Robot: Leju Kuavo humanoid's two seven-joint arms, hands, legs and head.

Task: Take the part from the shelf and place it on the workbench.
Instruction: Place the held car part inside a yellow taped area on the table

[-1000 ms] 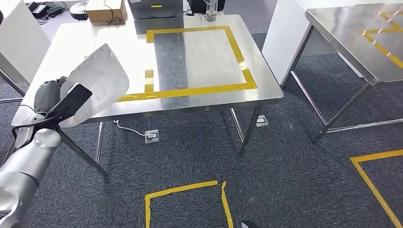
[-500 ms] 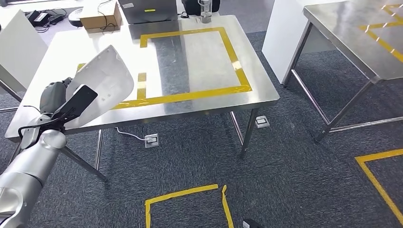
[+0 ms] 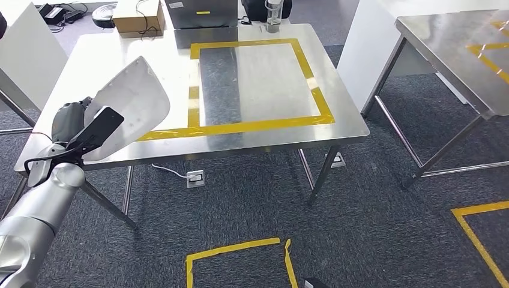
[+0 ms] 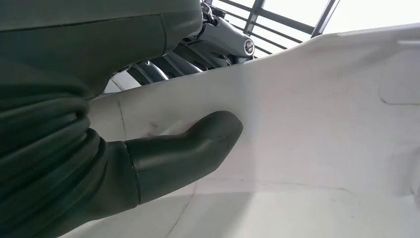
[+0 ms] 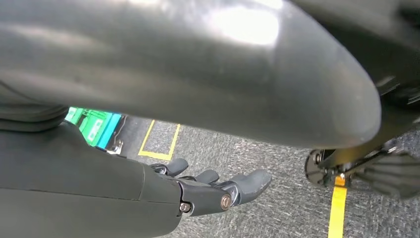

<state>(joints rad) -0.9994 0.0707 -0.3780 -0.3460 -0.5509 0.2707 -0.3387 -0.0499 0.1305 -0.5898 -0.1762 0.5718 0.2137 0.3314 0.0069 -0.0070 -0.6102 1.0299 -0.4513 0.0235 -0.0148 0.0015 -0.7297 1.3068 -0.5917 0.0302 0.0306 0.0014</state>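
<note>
While the left hand (image 3: 71, 123) is gripping the white part (image 3: 129, 105), its thumb (image 4: 190, 148) is pressing against the part's pale face. The part is hanging tilted over the near left corner of the steel surface (image 3: 150, 63), just beside the yellow tape rectangle (image 3: 258, 84). The right hand (image 5: 218, 191) is hanging empty over the carpet, fingers loosely apart.

Dark grey carpet (image 3: 252, 204) marked with yellow tape; a steel desk (image 3: 108, 54) at centre, a second desk (image 3: 444, 42) far right, white panels between.
</note>
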